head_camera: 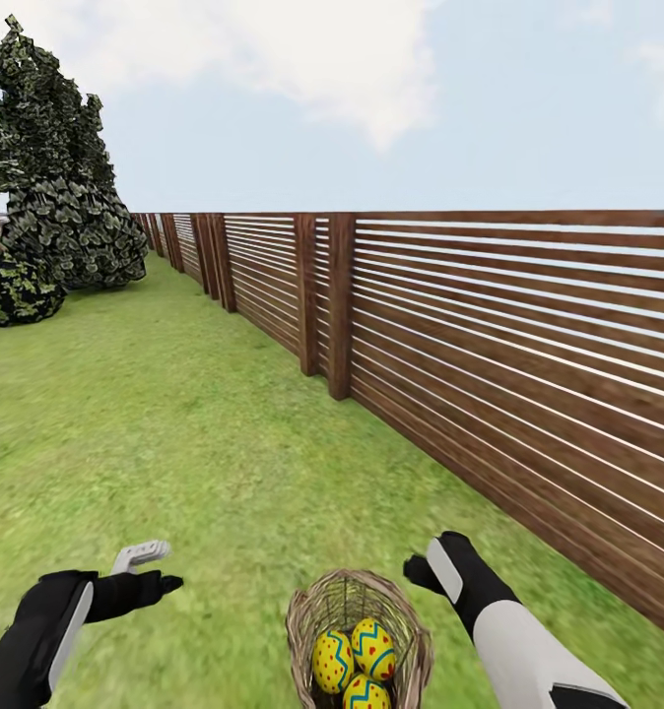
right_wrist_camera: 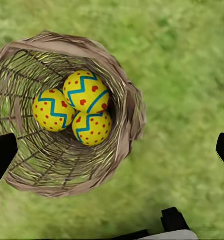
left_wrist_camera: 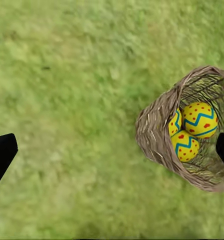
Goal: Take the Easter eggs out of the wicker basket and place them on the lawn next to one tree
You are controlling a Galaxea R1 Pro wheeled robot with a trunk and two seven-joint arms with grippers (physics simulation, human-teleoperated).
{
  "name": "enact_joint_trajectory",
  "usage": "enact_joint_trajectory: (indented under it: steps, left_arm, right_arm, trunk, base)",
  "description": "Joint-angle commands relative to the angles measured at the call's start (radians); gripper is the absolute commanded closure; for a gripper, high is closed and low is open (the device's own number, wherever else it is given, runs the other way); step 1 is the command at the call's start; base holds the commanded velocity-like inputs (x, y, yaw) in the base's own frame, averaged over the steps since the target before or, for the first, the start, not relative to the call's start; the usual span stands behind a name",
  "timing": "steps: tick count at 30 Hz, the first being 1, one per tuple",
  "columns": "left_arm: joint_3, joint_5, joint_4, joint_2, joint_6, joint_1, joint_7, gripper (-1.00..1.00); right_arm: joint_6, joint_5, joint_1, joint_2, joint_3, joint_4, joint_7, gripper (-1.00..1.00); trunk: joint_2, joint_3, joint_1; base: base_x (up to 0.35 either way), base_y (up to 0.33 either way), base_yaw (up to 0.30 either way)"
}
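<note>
Starting at my left, my left gripper (head_camera: 143,574) hangs over bare mottled green lawn (head_camera: 174,433), a little way off from the small tan woven wicker basket (head_camera: 302,630). Its jaws stand wide apart and hold nothing; in the left wrist view the dark fingertips (left_wrist_camera: 2,155) sit at opposite edges of the picture with grass and part of the basket and its eggs between them. Far off on the left rises dark blocky foliage speckled with pale leaves (head_camera: 61,197); its trunk is hidden, so I cannot say whether it is a tree I can use.

In the middle, the basket stands on the grass just ahead of me, and all three yellow Easter eggs with red dots and blue-green zigzag bands (right_wrist_camera: 79,107) lie bunched together, touching, on its floor.

To the right, my right gripper (head_camera: 426,566) hovers just beside the basket rim, jaws spread wide and empty. Beyond it runs the brown slatted wooden fence (head_camera: 490,335).

I judge the task barely begun: no egg is out yet. My next move should be to bring one gripper over the basket mouth, lower it in without snagging the braided rim, and close on the topmost egg.

I can read no writing or labels anywhere.
</note>
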Motion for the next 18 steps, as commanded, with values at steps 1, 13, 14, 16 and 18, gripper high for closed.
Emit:
enact_joint_trajectory:
  steps: [1, 13, 14, 16, 18]
  left_arm:
    - [0.018, -0.002, -0.005, 0.001, 0.008, -0.001, -0.033, -1.00]
    - [0.065, -0.005, -0.071, 0.007, 0.088, -0.001, -0.172, -1.00]
    - [0.065, -0.005, -0.072, 0.007, 0.091, -0.001, -0.172, -1.00]
    - [0.065, -0.005, -0.072, 0.007, 0.095, -0.001, -0.172, -1.00]
    - [0.065, -0.005, -0.072, 0.007, 0.097, -0.001, -0.173, -1.00]
  right_arm:
    - [-0.012, -0.011, 0.000, -0.002, -0.003, -0.001, -0.009, -1.00]
    - [-0.033, -0.012, 0.000, -0.005, -0.002, 0.000, -0.007, -1.00]
    - [-0.031, -0.012, 0.000, -0.005, -0.001, 0.000, -0.007, -1.00]
    - [-0.028, -0.013, 0.000, -0.005, -0.001, 0.001, -0.007, -1.00]
    - [-0.028, -0.013, 0.000, -0.005, -0.001, 0.003, -0.007, -1.00]
  trunk:
    - [-0.008, -0.004, 0.004]
    - [-0.092, -0.042, 0.050]
    - [-0.099, -0.045, 0.054]
    - [-0.113, -0.051, 0.062]
    - [-0.127, -0.058, 0.069]
  base:
    - [0.000, 0.000, 0.000]
    - [0.000, 0.000, 0.000]
    - [0.000, 0.000, 0.000]
    - [0.000, 0.000, 0.000]
    - [0.000, 0.000, 0.000]
